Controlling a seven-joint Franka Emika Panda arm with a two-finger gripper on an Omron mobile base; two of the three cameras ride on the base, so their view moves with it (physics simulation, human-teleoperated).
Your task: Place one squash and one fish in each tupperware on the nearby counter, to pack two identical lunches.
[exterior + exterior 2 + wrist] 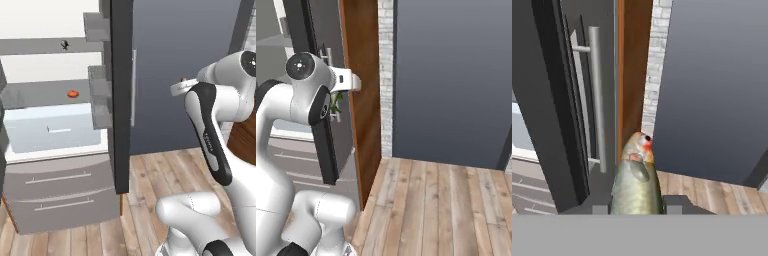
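The tall dark grey fridge (pixel 175 75) is standing open, its thick black-edged door (pixel 120 100) swung out toward the robot, with pale shelves (pixel 45 92) and a frosted drawer (pixel 55 127) showing inside. One small round orange-red squash (pixel 73 93) is sitting on the middle shelf, near its front edge and well apart from the arm. The white arm (pixel 215 130) is reaching up and across in front of the closed dark panel, beside a brown wooden side panel (pixel 363 100) and a strip of pale brick (pixel 386 75).

In the hand view the hand (pixel 637 205) is pinching a long, slender yellow-green fish (pixel 637 175) with a red patch by its eye; the fish is standing up between the two dark fingertips (pixel 679 204), its head pointing away from the camera, in the air and clear of the door's long steel handle (pixel 597 95).

Judging from this, the step in hand is carrying the fish to a tupperware on the bench. To do it well, the grip is best kept steady, since the smooth tapered body could slip; the hand should be swinging wide of the door edge and handle, and the fish should be released low over the tray rather than dropped.
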